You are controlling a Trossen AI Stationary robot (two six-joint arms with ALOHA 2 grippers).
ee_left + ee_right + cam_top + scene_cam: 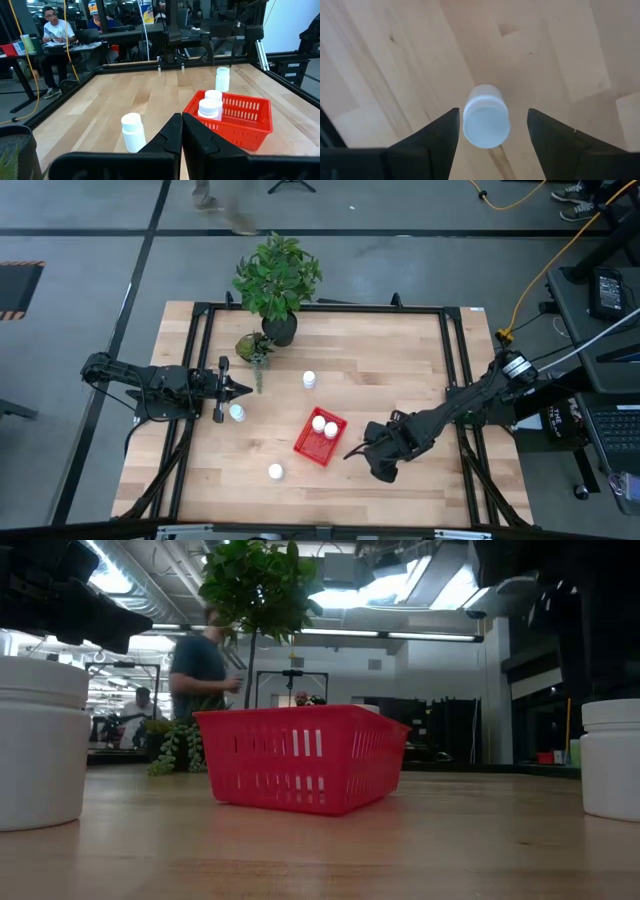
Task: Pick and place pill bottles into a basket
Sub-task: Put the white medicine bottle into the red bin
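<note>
Lower right of the high view, the right gripper (492,130) hangs spread over a pill bottle (486,116), beside the basket (320,437). Far left, the left gripper (247,389) waits pinched together

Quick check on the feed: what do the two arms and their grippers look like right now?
Both arms are black, jointed and tube-like. The left arm ends in the left gripper, two slim, pointed black fingers. The right arm carries a silver collar and a grey cable near its base; the right gripper has broader, flat black fingers.
</note>
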